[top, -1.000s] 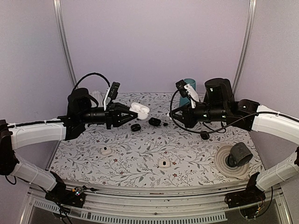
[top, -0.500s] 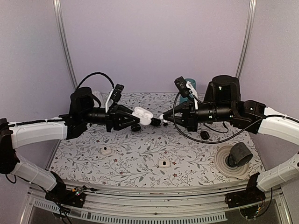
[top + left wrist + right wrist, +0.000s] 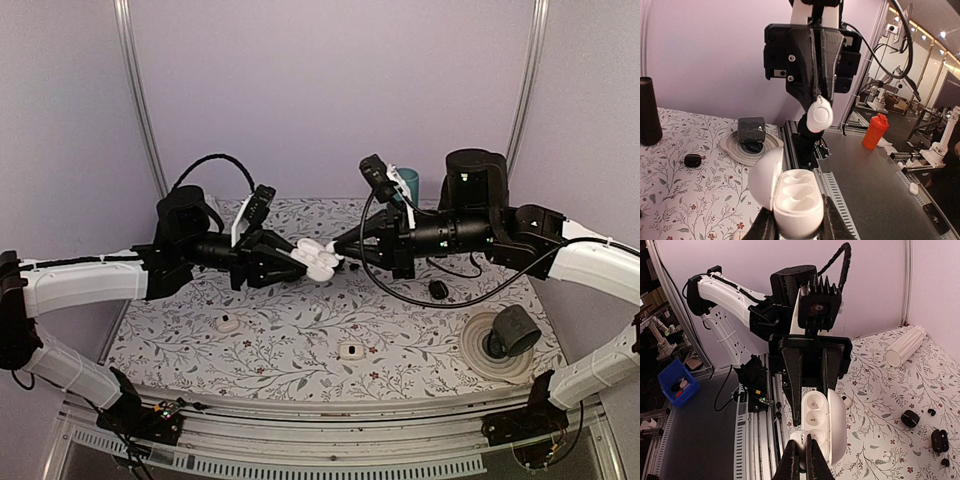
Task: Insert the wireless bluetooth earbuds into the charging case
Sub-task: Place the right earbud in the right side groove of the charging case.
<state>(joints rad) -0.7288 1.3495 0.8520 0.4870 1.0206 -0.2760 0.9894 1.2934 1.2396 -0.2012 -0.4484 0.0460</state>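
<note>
The charging case (image 3: 312,259) hangs in mid-air over the middle of the table, with my left gripper (image 3: 298,263) shut on its body. Its lid (image 3: 763,177) is flipped open to the left and the white cavities (image 3: 799,191) show nothing in them. My right gripper (image 3: 338,254) faces it from the right, shut on one white earbud (image 3: 803,438). In the left wrist view that earbud (image 3: 819,113) hangs at the black fingertips, a short gap beyond the case's open mouth. In the right wrist view it sits just before the nearest cavity of the case (image 3: 814,416).
Two small white pieces with dark spots (image 3: 229,324) (image 3: 351,351) lie on the floral mat. A black rounded piece (image 3: 438,290) lies right of centre. A dark grey cylinder rests on a white dish (image 3: 478,352) at the right. A teal cup (image 3: 408,182) stands at the back.
Both arms have come together over the table's middle. The left one carried the open case rightward and forward. The right one brought the earbud leftward up to the case's mouth.
</note>
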